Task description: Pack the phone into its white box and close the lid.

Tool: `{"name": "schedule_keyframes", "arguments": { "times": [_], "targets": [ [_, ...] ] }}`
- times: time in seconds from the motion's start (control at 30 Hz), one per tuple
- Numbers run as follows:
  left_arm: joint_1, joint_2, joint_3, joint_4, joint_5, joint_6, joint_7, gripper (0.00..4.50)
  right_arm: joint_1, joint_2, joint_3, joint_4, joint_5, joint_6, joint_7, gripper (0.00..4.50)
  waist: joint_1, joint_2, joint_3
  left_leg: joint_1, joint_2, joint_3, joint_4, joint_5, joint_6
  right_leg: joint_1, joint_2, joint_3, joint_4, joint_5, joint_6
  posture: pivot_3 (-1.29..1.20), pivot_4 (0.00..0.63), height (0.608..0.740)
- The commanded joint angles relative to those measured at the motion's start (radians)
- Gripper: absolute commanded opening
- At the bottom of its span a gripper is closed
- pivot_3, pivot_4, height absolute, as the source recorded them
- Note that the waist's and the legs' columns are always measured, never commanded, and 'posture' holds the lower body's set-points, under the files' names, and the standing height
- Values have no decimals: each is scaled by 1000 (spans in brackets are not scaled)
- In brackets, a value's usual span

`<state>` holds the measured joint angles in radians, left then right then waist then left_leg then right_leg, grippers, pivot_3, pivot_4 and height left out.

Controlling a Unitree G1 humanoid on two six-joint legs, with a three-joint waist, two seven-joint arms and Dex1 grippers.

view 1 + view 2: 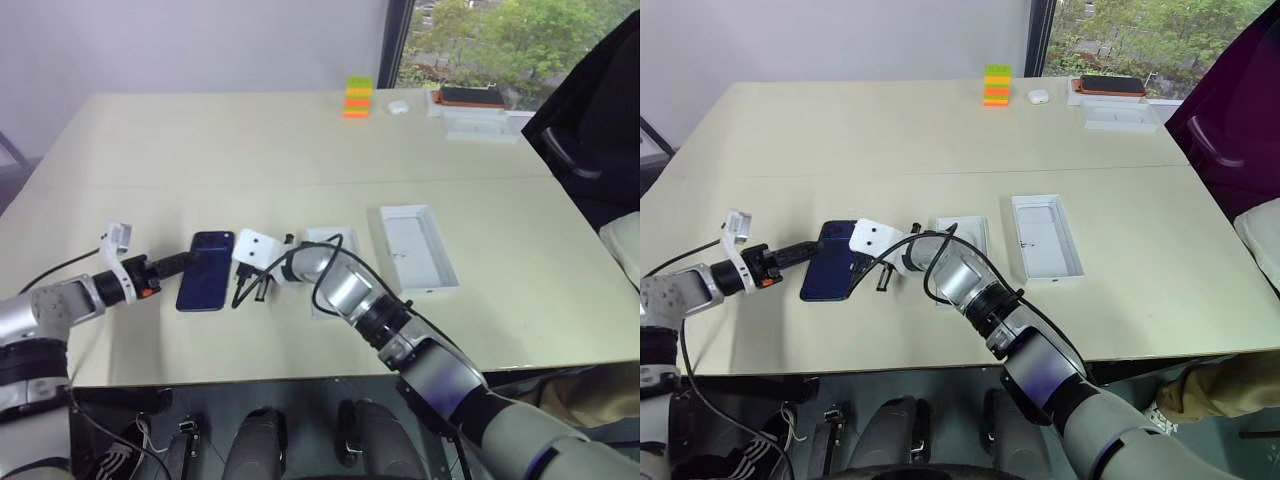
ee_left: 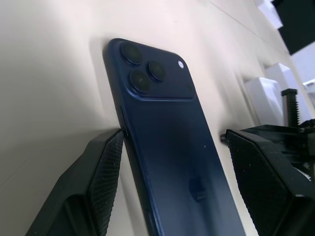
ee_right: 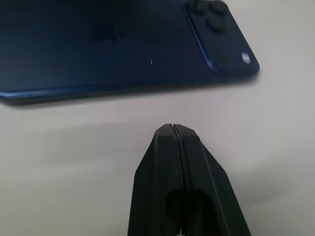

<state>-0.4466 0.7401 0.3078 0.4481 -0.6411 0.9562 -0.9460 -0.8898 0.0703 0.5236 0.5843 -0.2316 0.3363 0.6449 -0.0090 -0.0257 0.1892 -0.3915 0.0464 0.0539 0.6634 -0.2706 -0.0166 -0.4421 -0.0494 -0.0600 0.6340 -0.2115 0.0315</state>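
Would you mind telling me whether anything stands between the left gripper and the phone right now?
Nothing visible does. The left gripper is open with its fingers at the left long edge of the phone, which lies camera side up on the table. The shut right gripper points at the phone's long edge from the other side, with bare table between.

The phone (image 1: 206,270) lies flat between the two grippers: the left gripper (image 2: 170,182) has its fingers at the left long side, and the right gripper (image 3: 172,129), pressed together, blocks the right side. The table (image 1: 200,150) beyond the phone is free.
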Motion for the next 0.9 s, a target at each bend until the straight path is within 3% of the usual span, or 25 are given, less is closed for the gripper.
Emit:
{"name": "schedule_keyframes", "arguments": {
  "times": [0.03,0.4,0.57,0.9],
  "targets": [
    [27,-23,-75,3,14,52,-33,3501,-2,-3,-1,-34,-13,5,1,20,0,0,0,0,0,0,0,0,0,0,0,0,0,0,0,0,150,740],
    [92,-6,-110,-213,5,205,38,3501,7,-18,29,-70,-43,55,41,20,-3,1,-1,0,-1,0,0,0,0,0,-1,0,0,0,0,0,150,740],
    [79,-15,-71,-276,-30,298,99,3501,12,-23,27,-70,-46,55,44,20,-5,1,-1,0,-1,-1,0,0,0,0,-1,0,0,0,0,0,150,740],
    [13,-163,29,-193,-34,361,252,3501,30,-37,45,-104,-48,66,76,20,11,7,-8,3,-4,-2,0,0,0,5,-4,-1,-1,-1,2,0,150,740]
  ]
}}
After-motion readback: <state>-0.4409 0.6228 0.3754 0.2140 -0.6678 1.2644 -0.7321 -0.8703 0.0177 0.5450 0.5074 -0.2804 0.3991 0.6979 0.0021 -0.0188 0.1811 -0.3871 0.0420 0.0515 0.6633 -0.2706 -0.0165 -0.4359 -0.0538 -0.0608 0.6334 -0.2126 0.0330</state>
